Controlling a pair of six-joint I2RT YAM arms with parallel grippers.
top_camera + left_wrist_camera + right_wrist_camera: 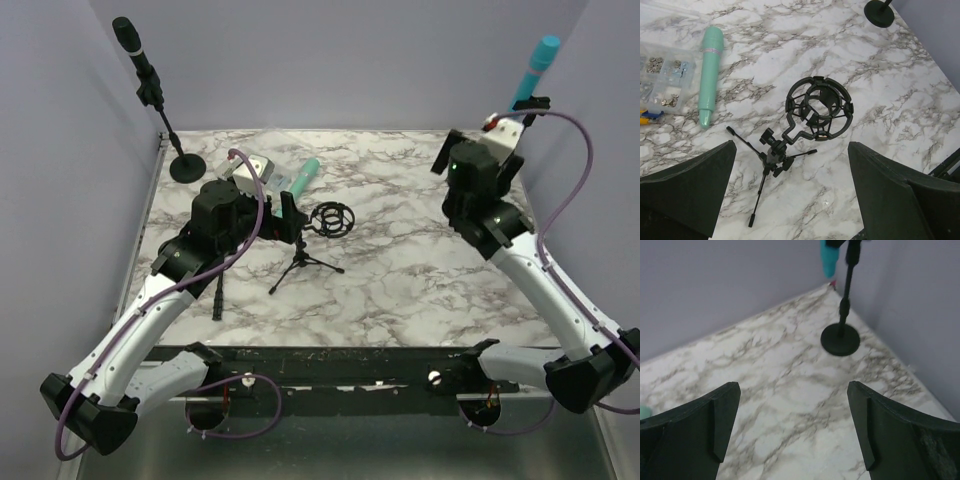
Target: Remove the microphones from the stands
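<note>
mic: mint microphone (709, 75), lying flat on the marble table (420, 280), left of centre, toward the back edge
mic look: smooth mint-green body, rounded fat head, pale band just below the head, tapering to a narrow rounded tail
mic contact: off the stand, nothing gripping it; one long side sits just beside a clear parts box (660, 70). Cannot tell if they touch
stand: small black tripod stand (771, 157), legs splayed, left of table centre, near the mic but apart from it
mount: round black shock mount (819, 107) on the tripod's arm, ring empty, marble visible through it
left gripper (289, 218): released, fingers spread wide, hovering over the tripod, holding nothing
right gripper (792, 395): released, fingers wide apart, nothing between them, over the right half and facing the back-right corner
back-left corner: black microphone (135, 45) clipped on a tilted pole with a round base (187, 168)
back-right corner: teal microphone (535, 70) clipped on a second round-base stand (840, 340)
box contents: small hardware sorted into compartments, too small to identify
</note>
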